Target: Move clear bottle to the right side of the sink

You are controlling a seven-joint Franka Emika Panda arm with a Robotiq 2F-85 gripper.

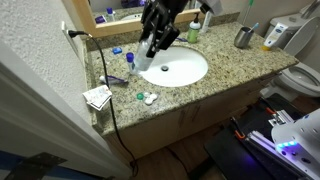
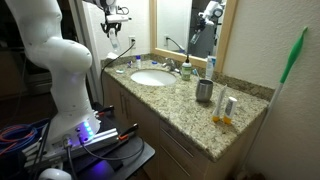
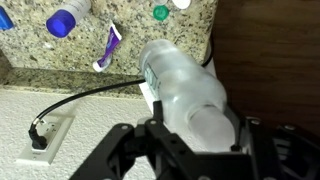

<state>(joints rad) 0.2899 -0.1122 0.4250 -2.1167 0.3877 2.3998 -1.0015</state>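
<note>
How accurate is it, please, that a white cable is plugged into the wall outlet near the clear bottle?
The cable is black, not white, as the wrist view shows; it is indeed plugged into the wall outlet near the clear bottle.

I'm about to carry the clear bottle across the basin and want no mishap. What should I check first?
1. Clear bottle held between the fingers of the gripper: ok in the wrist view.
2. Bottle lifted off the counter: ok in an exterior view.
3. Black cable free of the bottle: cannot tell; it passes close behind it.
4. Bare counter past the sink for landing: ok in an exterior view.
5. Faucet out of a path over the basin: ok, it stands at the back edge.
</note>
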